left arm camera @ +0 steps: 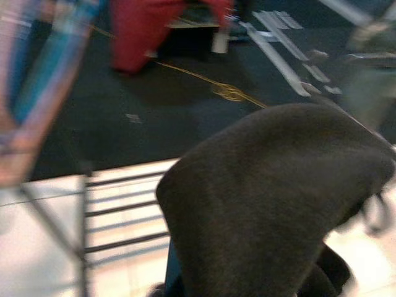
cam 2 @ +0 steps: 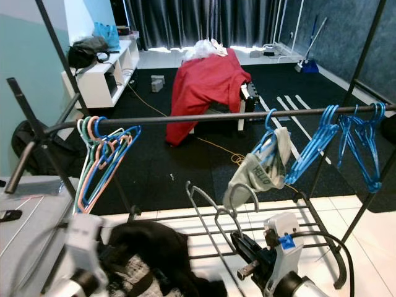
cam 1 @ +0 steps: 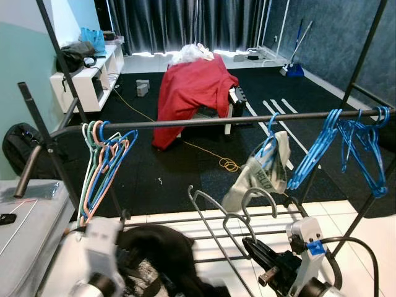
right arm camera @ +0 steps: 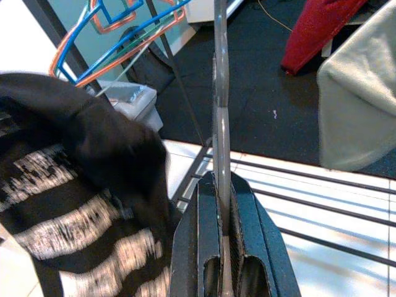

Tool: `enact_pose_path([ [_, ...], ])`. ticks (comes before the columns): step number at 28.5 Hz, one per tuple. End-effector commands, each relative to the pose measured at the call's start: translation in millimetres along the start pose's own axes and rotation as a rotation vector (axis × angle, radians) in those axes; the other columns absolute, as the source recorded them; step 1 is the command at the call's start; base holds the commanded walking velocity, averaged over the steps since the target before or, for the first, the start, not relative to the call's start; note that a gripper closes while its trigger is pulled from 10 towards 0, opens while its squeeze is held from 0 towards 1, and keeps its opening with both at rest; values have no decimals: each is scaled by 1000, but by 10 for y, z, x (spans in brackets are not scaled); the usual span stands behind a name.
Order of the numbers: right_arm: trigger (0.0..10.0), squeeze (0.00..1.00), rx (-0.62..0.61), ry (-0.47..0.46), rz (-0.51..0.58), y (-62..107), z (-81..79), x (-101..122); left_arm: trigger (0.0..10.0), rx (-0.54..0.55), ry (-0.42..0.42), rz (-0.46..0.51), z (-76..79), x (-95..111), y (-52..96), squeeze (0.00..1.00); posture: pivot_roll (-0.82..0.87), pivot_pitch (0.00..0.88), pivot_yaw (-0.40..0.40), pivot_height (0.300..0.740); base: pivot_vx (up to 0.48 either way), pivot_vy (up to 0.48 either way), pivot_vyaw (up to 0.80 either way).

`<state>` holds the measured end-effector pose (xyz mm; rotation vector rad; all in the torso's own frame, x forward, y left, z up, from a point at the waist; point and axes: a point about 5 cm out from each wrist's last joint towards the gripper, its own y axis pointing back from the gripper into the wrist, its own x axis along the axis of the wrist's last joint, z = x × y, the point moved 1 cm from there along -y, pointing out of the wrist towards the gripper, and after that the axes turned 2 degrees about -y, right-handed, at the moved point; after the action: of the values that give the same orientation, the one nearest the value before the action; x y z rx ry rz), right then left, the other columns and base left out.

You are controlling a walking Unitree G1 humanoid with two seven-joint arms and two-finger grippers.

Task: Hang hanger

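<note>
My right gripper (cam 1: 250, 246) is low at the front right, shut on the bar of a grey hanger (right arm camera: 220, 124). The hanger's hook (cam 1: 258, 194) curves up below the dark clothes rail (cam 1: 247, 120). A black garment with white stripes (cam 1: 154, 253) is draped over my blurred left arm (cam 1: 93, 260) at the front left, hiding its fingers. On the rail hang pastel hangers (cam 1: 102, 161) at the left, blue hangers (cam 1: 359, 148) at the right, and a grey-white garment (cam 1: 263, 172) on a blue hanger between them.
The rack's lower bars (cam 1: 185, 219) run across just in front of me. A red cloth (cam 1: 192, 86) covers furniture on the black mat beyond, with a yellow cable (cam 1: 228, 164) on the floor. At the left are a white shelf (cam 1: 86, 77), a black bag (cam 1: 21, 145) and a grey surface (cam 1: 25, 229).
</note>
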<state>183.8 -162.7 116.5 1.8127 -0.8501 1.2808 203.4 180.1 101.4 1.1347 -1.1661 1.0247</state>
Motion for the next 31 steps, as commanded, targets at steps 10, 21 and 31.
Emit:
enact_pose_path([
  [10,10000,0,-16,-37,45,30,-138,-19,10000,-67,-67,-23,196,11,53,0,-76,0,-13,740,-198,0,642],
  [21,10000,0,-13,-36,47,31,-171,-38,10000,-150,92,-2,238,8,24,0,-77,0,-9,740,0,0,638],
  [31,10000,0,26,-39,38,21,-209,-65,10000,-161,141,11,249,6,2,0,-62,0,-18,740,0,0,638],
])
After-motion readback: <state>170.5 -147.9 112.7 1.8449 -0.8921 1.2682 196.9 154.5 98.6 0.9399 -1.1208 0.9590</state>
